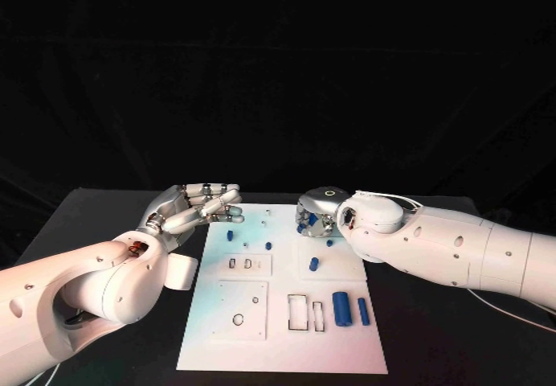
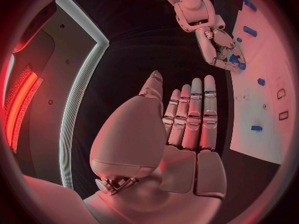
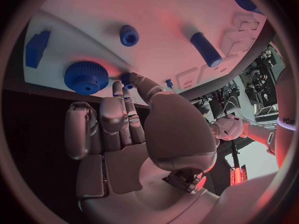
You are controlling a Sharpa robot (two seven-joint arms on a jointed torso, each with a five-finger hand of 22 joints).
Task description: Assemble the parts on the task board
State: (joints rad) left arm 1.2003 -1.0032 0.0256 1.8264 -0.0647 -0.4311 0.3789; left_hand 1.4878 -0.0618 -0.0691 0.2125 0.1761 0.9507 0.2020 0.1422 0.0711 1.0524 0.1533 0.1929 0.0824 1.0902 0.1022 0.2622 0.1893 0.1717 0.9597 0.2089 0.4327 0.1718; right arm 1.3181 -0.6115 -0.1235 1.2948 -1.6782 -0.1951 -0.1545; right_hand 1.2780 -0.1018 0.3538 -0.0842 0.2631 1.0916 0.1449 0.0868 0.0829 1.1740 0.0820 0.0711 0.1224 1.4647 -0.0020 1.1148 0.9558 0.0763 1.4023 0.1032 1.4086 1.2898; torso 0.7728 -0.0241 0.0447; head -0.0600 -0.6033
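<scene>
Left hand left of centre, my view, fingers close together, holding nothing | right hand pinching a small blue part over task board's upper right | blue gear just beside

Two robot hands meet over the far end of the white board on a black table: the left hand, fingers close together, at its far-left corner; the right hand pointing down among blue parts; two blue cylinders lie nearer
</scene>
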